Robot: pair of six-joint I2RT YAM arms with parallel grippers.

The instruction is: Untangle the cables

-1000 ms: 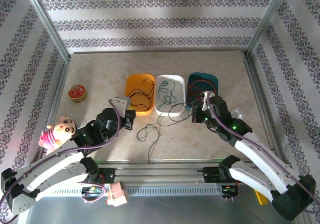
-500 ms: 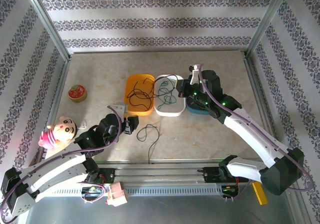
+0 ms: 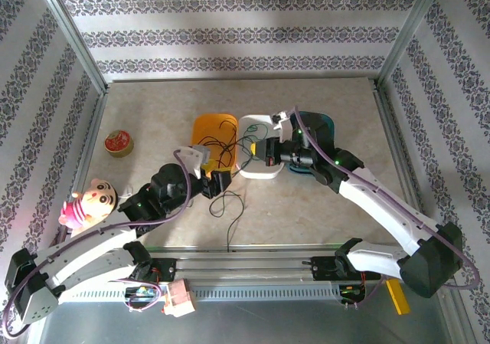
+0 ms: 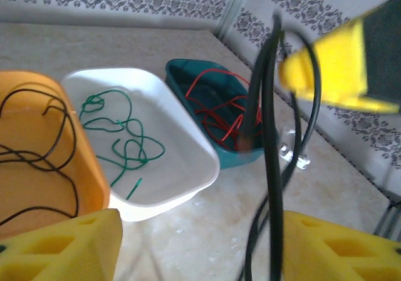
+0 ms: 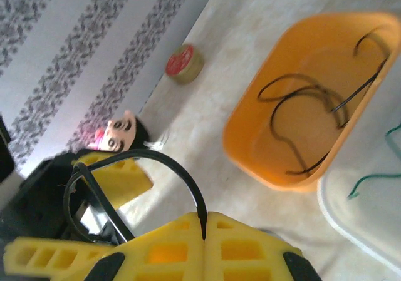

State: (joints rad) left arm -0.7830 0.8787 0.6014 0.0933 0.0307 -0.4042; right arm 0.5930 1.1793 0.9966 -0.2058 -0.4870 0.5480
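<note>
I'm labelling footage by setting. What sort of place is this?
Probably a robot test booth, not a home: patterned panels in a metal frame, and a mounting rail along the table's near edge.

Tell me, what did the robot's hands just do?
The right hand swung left from the teal tray to over the white tray, pinching a black cable. The left hand opened, its fingers now either side of that cable. The trays, tin and doll stayed put.
</note>
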